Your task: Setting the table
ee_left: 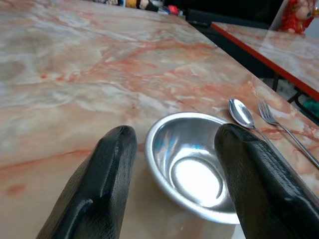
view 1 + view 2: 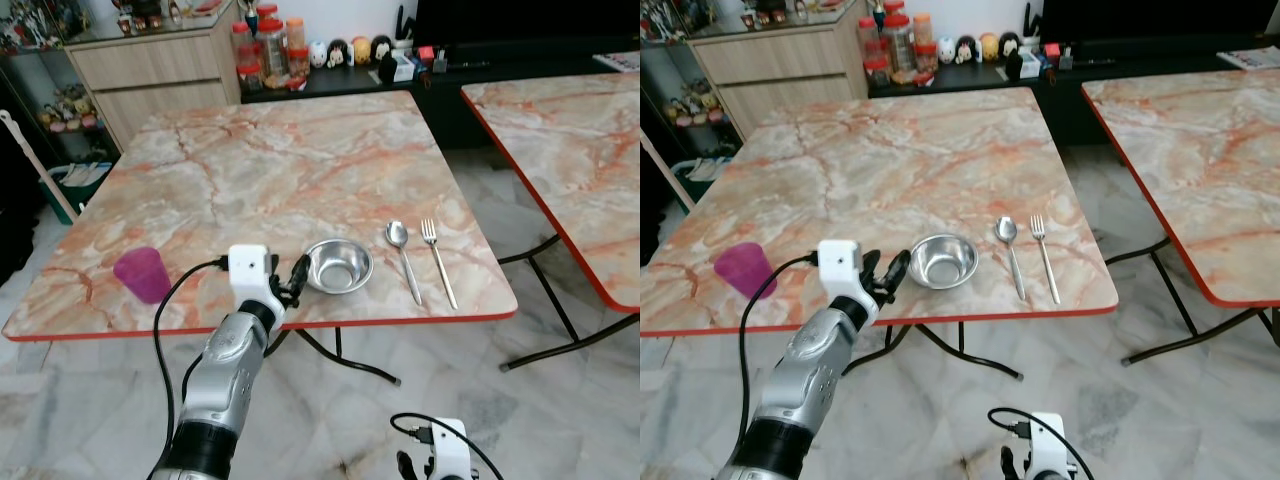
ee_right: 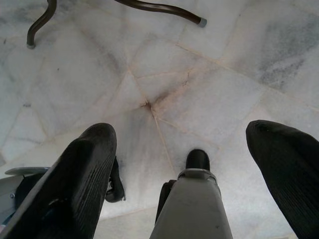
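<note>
Two grippers are seen at different heights. Nearest the camera, the right gripper (image 3: 184, 164) is hung low beside the robot's body, pointed down at the pale marble floor (image 3: 199, 84); its two black fingers are spread wide apart with nothing between them. Part of a curved table leg (image 3: 154, 7) is seen on the floor beyond it.

Higher up, the left gripper (image 2: 288, 280) is held at the near edge of the marble-patterned table (image 2: 300, 160), its silver arm reaching up from below. Its fingers (image 1: 99, 189) are parted, and nothing is gripped. A steel bowl (image 2: 339, 265) is set upright on the table just beyond the fingertips, on the gripper's right side. In the left wrist view the bowl is framed by the two fingers, its near rim lying between them, and whether either finger touches it cannot be told.

To the right of the bowl, a spoon (image 2: 402, 255) and then a fork (image 2: 437, 258) are laid side by side, close but apart, handles toward the near edge. A purple cup (image 2: 143, 274) is stood upright near the left front corner, well apart from the gripper.

Farther right, a second table (image 2: 570, 150) of the same pattern is placed across a gap. At the far wall, a wooden cabinet (image 2: 150, 70) and a row of jars (image 2: 268, 45) are seen.
</note>
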Tool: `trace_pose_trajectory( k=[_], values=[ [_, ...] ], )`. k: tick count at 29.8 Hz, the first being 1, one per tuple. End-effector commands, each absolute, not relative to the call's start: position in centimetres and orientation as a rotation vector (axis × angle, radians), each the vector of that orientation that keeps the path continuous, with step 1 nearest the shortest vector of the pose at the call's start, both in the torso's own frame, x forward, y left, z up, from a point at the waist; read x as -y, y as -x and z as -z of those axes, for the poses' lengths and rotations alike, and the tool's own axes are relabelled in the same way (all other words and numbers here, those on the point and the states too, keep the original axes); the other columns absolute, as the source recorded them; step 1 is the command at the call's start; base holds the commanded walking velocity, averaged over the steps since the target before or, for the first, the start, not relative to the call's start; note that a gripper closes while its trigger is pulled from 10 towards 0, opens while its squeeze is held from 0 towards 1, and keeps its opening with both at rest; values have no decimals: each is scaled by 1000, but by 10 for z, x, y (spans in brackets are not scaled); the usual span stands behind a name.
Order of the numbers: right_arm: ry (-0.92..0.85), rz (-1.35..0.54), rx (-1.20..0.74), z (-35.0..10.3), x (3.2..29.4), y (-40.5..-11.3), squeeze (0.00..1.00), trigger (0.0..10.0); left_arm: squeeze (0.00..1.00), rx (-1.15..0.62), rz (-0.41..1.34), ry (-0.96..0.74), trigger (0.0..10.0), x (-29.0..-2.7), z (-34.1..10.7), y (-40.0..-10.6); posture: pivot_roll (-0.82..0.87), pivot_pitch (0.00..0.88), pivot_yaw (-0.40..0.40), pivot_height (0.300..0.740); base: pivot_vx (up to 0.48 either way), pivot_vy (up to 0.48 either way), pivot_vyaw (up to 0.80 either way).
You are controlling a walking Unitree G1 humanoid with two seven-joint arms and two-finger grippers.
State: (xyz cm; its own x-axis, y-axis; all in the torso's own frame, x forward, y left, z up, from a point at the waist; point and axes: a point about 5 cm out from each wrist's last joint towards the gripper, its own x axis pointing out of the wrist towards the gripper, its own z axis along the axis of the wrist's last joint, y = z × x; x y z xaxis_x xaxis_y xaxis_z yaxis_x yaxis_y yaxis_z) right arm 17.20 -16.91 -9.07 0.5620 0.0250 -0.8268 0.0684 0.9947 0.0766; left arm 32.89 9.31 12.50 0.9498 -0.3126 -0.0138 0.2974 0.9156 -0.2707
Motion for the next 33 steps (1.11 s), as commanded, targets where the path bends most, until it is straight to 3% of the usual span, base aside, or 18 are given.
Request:
trace_pose_trajectory(
  k=[1,6,7,8,14,15,33],
  values=[
    [-119,36,-963,90,168,-174,0,10000,0,-97,296,294,10000,-94,-121,-332,-133,0,90,740,0,0,0],
    [-119,36,-965,90,168,-174,0,10000,0,-155,261,323,10000,-89,-117,-340,-133,0,90,740,0,0,0],
    [-122,38,-966,90,167,-174,0,10000,227,-184,258,354,10000,-80,-119,-346,-140,0,92,740,0,0,0],
    [-123,39,-966,90,167,-174,0,10000,1000,-193,252,362,10000,-77,-120,-348,-145,0,94,740,0,0,0],
    [-131,53,-963,90,169,-174,0,10000,1000,-241,209,387,10000,-71,-118,-357,-153,0,97,740,0,0,0],
    [-129,54,-964,90,170,-173,0,10000,0,-239,214,386,10000,-69,-121,-360,-153,0,97,740,0,0,0],
    [-128,54,-968,90,171,-172,0,10000,0,-320,118,335,10000,-74,-113,-369,-169,0,98,740,0,0,0]
  ],
)
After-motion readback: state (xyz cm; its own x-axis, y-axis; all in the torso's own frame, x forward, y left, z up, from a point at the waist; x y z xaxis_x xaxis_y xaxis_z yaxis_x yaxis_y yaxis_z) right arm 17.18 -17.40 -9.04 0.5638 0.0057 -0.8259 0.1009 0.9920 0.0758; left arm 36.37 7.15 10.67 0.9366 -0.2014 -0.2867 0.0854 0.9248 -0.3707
